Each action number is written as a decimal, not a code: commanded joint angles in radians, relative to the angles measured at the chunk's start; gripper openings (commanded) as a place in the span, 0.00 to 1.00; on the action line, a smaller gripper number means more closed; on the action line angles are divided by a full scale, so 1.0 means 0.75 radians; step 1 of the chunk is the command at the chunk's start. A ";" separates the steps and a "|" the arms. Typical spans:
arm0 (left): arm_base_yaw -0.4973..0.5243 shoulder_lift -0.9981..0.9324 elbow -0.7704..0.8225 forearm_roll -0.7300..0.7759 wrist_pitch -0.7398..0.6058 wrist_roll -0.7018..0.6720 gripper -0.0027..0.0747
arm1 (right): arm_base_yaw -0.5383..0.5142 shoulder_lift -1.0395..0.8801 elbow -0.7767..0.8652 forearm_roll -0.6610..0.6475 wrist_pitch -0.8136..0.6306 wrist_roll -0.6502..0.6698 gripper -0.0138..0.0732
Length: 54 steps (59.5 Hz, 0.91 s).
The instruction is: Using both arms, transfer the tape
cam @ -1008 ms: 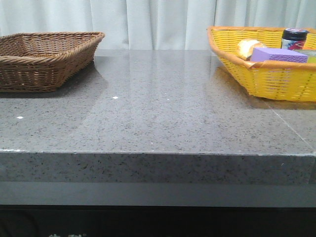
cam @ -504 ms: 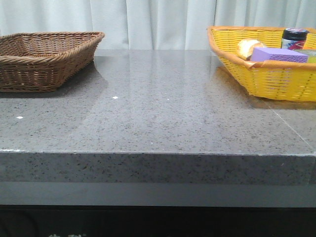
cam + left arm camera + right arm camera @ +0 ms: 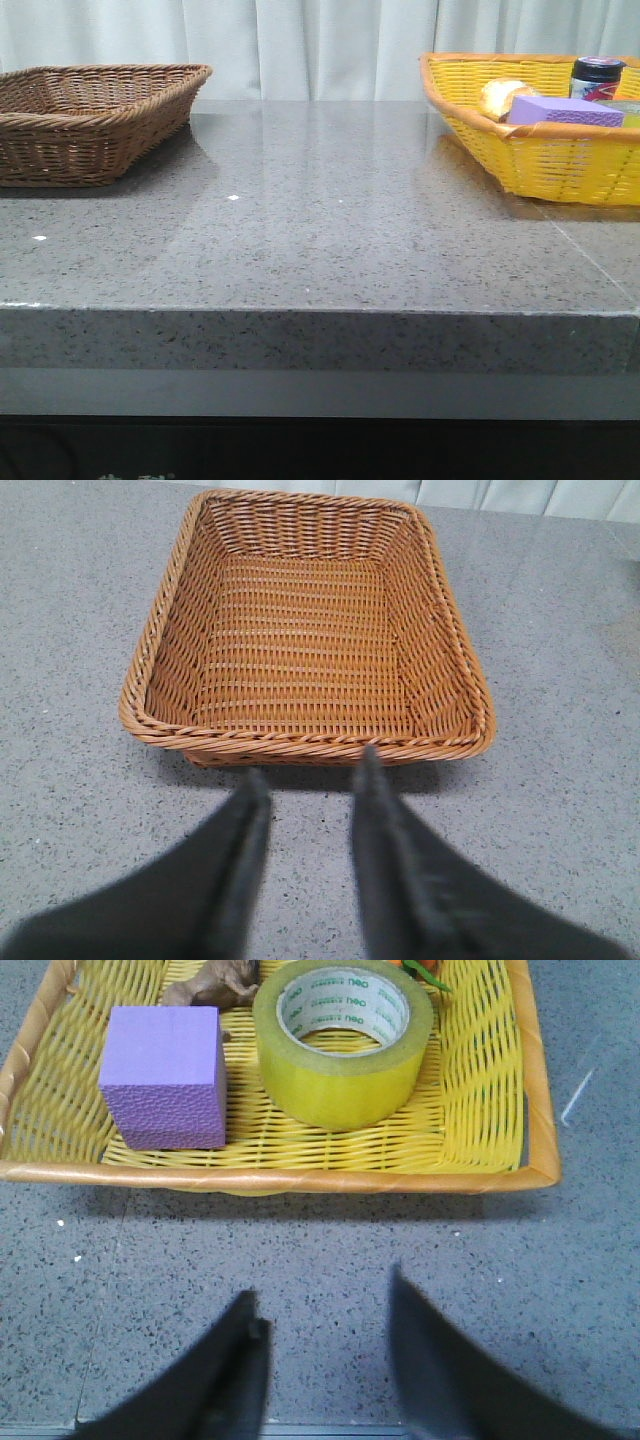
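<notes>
The tape [image 3: 343, 1042], a wide yellow roll with a white core and green lettering, lies flat in the yellow basket [image 3: 290, 1177], right beside a purple sponge block [image 3: 165, 1077]. My right gripper [image 3: 322, 1286] hovers open over the grey counter just short of that basket's near rim, with nothing between its fingers. Over by the brown wicker basket [image 3: 310, 745], which has nothing in it, my left gripper [image 3: 313, 767] is open too, close to the near rim. Neither gripper appears in the front view.
In the front view the brown basket [image 3: 90, 120] sits at the back left and the yellow basket [image 3: 540, 160] at the back right, holding the sponge [image 3: 565, 110] and a dark-lidded jar [image 3: 597, 78]. A brown toy [image 3: 210, 985] lies behind the sponge. The counter's front edge [image 3: 320, 312] is near.
</notes>
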 commanded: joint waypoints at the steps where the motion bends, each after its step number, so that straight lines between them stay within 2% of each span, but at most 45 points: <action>1: 0.003 0.008 -0.043 -0.018 -0.095 0.009 0.64 | -0.005 0.007 -0.038 -0.021 -0.075 -0.001 0.77; 5: 0.003 0.008 -0.043 -0.018 -0.095 0.009 0.68 | -0.005 0.007 -0.038 -0.021 -0.070 -0.001 0.80; 16: 0.003 0.008 -0.043 -0.018 -0.095 0.009 0.67 | -0.005 0.007 -0.042 -0.023 -0.059 -0.001 0.79; 22: -0.045 0.008 -0.043 -0.036 -0.109 0.019 0.67 | -0.005 0.028 -0.076 -0.034 -0.054 -0.001 0.79; 32: -0.243 0.009 -0.043 -0.042 -0.118 0.072 0.67 | -0.014 0.149 -0.213 -0.060 0.002 0.013 0.79; 43: -0.497 0.009 -0.043 -0.042 -0.110 0.095 0.67 | -0.095 0.373 -0.440 -0.064 0.099 0.045 0.79; 54: -0.662 0.009 -0.043 -0.042 -0.108 0.095 0.67 | -0.185 0.622 -0.670 -0.060 0.233 0.045 0.79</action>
